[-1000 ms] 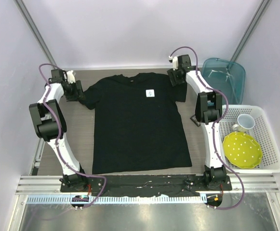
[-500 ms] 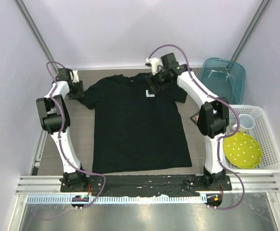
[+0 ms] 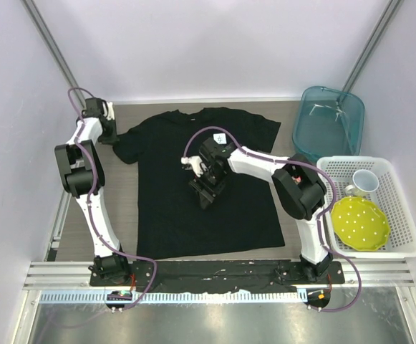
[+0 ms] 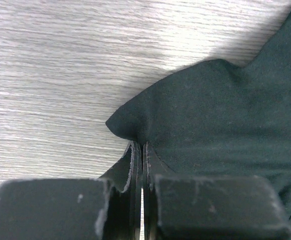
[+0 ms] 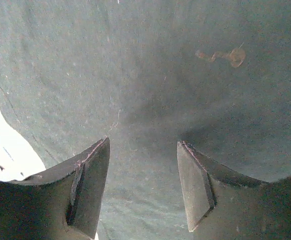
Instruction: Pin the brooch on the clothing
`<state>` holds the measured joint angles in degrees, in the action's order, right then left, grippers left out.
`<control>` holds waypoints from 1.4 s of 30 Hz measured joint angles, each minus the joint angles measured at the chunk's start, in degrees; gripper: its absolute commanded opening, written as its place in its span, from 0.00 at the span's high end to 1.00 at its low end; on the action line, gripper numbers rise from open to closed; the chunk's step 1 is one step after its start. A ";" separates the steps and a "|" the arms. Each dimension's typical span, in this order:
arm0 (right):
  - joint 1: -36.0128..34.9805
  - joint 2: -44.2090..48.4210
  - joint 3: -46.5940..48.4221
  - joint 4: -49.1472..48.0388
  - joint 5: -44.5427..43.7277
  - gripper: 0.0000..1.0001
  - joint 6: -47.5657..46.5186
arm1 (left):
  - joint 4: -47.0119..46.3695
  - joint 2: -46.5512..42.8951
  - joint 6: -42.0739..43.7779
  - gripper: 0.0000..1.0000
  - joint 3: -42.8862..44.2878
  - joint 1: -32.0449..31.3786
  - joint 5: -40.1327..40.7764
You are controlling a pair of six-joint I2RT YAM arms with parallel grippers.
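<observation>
Our left gripper (image 3: 110,132), in the upper left of the top view, is clamped on the sleeve edge of the shirt (image 3: 166,208). The shirt lies flat mid-frame. Our right gripper (image 5: 142,150) hovers over its middle, jaws apart. We cannot make out the brooch.

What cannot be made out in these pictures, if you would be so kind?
Brooch: not findable in the top view, where the right hand and its arm cover the middle of the clothing. In the right wrist view a small orange-brown shape on the fabric is too blurred to identify.
White label: print too small in the top view.
Left hand: how much sleeve it pinches is hidden inside its grip, left wrist view.
</observation>
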<state>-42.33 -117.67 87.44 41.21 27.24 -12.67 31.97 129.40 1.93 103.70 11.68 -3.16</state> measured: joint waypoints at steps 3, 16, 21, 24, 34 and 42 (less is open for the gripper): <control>-0.76 0.26 -3.23 -0.85 1.68 0.41 1.44 | 0.20 0.00 0.04 1.00 0.63 0.37 0.11; -3.32 1.57 -3.06 0.15 11.85 0.29 5.75 | 2.16 -0.83 0.76 0.34 1.22 0.87 -3.72; 8.11 1.27 12.35 0.59 12.13 0.25 5.40 | 1.66 -9.79 3.06 0.04 -7.08 1.11 -9.16; 17.18 0.39 20.79 -0.66 9.70 0.25 5.07 | 1.20 -18.45 4.90 0.00 -11.63 1.16 -13.27; 34.56 2.64 23.78 10.19 3.30 0.24 -3.96 | -2.51 -48.81 11.41 0.00 -26.64 0.42 -22.93; 38.07 28.26 0.63 15.52 -7.28 0.32 -12.48 | -7.32 -55.12 2.91 0.00 -31.28 0.17 -22.40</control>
<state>-4.25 -89.41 88.07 56.73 19.97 -25.15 24.64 74.28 4.84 72.42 11.86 -25.56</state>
